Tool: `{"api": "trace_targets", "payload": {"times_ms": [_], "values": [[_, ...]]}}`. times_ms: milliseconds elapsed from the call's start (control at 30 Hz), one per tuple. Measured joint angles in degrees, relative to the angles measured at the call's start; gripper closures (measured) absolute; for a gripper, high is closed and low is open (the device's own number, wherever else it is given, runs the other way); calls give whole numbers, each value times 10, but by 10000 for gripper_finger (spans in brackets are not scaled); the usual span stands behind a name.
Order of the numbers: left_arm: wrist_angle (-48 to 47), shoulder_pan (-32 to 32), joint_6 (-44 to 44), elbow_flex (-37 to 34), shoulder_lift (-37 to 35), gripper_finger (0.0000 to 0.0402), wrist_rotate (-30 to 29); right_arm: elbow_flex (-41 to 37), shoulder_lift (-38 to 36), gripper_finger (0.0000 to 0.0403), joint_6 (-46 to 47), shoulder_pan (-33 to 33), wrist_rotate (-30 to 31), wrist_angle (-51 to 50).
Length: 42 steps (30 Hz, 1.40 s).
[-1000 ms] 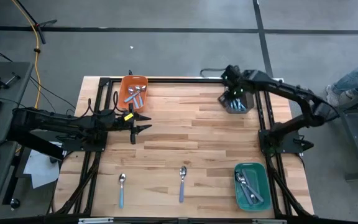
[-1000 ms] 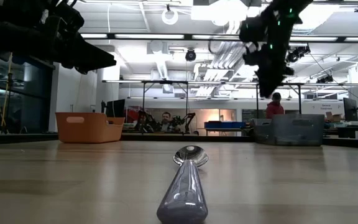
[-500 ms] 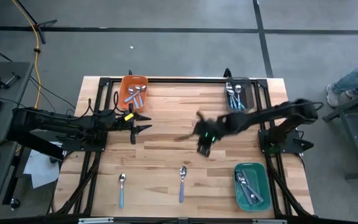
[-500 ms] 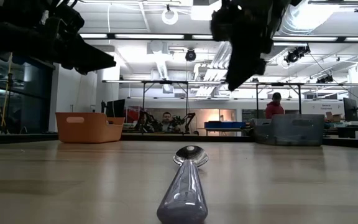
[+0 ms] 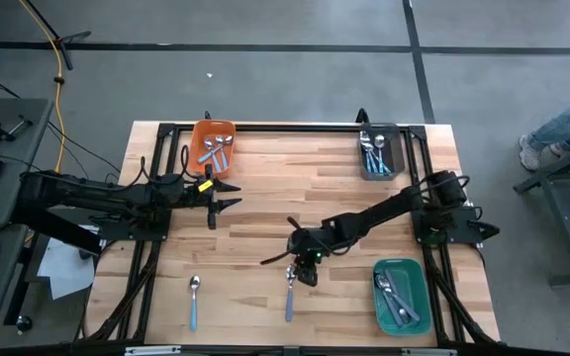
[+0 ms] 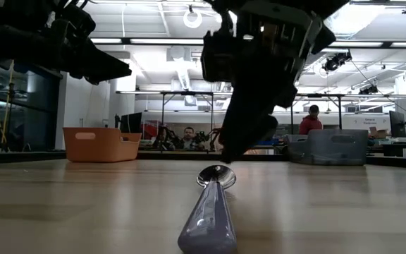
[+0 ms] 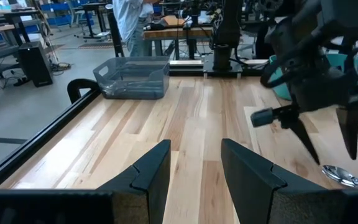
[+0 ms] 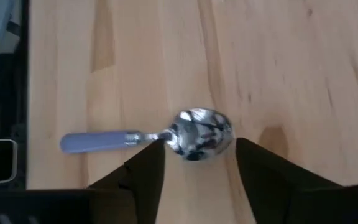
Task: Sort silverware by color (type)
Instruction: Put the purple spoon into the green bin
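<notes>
The right gripper (image 5: 307, 271) hangs with its fingers spread apart, empty, directly over the shiny bowl of a purple-handled metal spoon (image 5: 290, 290) lying on the wooden tabletop (image 5: 265, 188) near its front edge. A second, light-blue-handled spoon (image 5: 193, 301) lies well apart to that spoon's left. The orange plastic bin (image 5: 212, 145), grey plastic bin (image 5: 377, 154) and green plastic bin (image 5: 398, 295) each hold utensils, while the left gripper (image 5: 228, 194) waits near the orange bin, fingers apart and empty.
</notes>
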Motion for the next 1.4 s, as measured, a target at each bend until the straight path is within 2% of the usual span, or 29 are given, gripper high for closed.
{"api": "trace_targets", "payload": {"times_ms": [100,200,633,867,1033,1300,1400], "values": [[0,0,0,0,0,266,0,0,6,203,-1,-1,-1,4],[0,0,0,0,0,266,0,0,9,196,1,-1,-3,25],[-7,0,0,0,0,266,0,0,40,230,33,-1,-10,46],[-7,0,0,0,0,266,0,2,55,234,42,-2,-39,67],[-7,0,1,0,0,266,0,1,57,276,51,-1,-48,68],[-8,0,0,0,0,266,0,0,57,388,60,-1,-53,62],[-8,0,0,0,0,266,0,0,57,394,60,-1,-61,61]]}}
